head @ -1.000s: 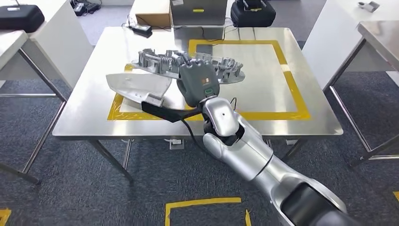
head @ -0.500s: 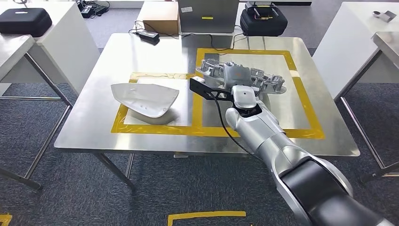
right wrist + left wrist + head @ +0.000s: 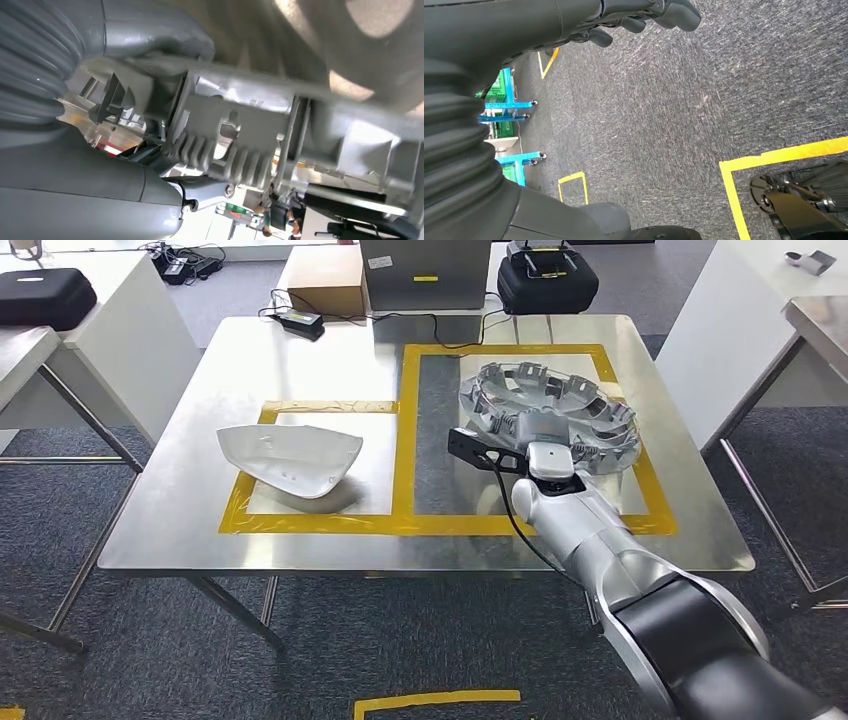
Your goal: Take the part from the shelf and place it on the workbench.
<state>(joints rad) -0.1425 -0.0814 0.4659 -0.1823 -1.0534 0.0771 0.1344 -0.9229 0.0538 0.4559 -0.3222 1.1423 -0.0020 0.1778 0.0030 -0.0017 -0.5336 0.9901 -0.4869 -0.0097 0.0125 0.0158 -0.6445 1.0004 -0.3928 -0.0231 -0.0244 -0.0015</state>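
The part (image 3: 552, 408) is a grey cast-metal piece with ribs and openings. It is over the right yellow-taped rectangle of the steel workbench (image 3: 300, 360), tilted toward me. My right hand (image 3: 541, 432) grips its near edge, with the silver arm reaching in from the lower right. I cannot tell whether the part touches the tabletop. Up close in the right wrist view, the ribbed casting (image 3: 240, 140) lies against my right hand (image 3: 150, 45). My left hand (image 3: 644, 15) hangs over the grey carpet and holds nothing, fingers well apart from the thumb.
A white curved shell (image 3: 290, 458) lies in the left taped rectangle. Along the workbench's far edge are a cardboard box (image 3: 322, 275), a grey box (image 3: 425, 268), a black case (image 3: 546, 280) and a power adapter (image 3: 300, 320). Other tables flank both sides.
The view has shifted. Against the tape, the part has travelled right, from the line between the two rectangles into the right one, and turned from edge-on to facing me.
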